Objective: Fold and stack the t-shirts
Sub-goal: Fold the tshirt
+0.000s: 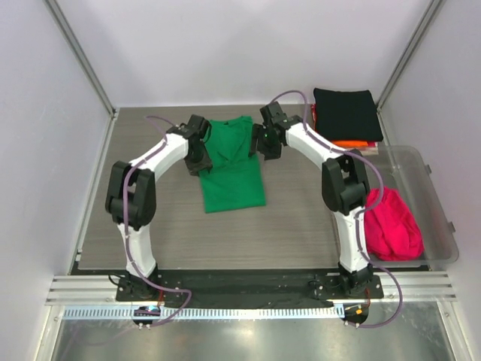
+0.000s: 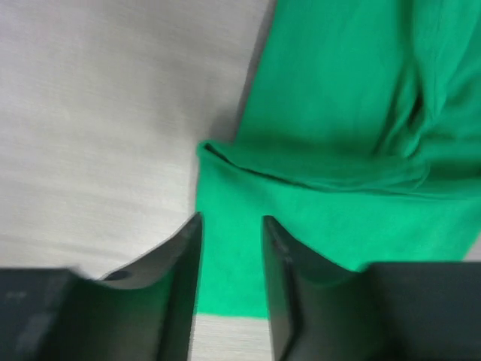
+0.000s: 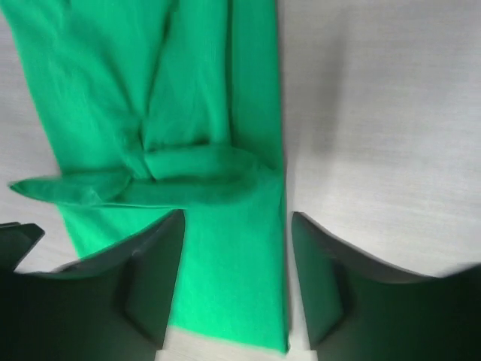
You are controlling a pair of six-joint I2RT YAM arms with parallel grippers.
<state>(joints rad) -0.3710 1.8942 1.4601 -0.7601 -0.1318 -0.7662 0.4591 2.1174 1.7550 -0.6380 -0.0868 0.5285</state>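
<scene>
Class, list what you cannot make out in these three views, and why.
Top view: the black t-shirt covers its stack; only an orange edge and a red edge show, count hidden.
Top view: the right arm hides part of the magenta t-shirt.
Wrist views: frame edges cut off the green t-shirt; the left one is blurred.
Top view: fingers of the left hand and right hand hide bits of the green t-shirt.

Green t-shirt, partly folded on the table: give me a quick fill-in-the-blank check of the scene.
The t-shirt between the left gripper and right gripper is ____. Both grippers' jaws stand ____. The folded stack at the far right has a ____ t-shirt on top. The pink t-shirt lies in the clear ____.
Missing: green; open; black; bin.
</scene>
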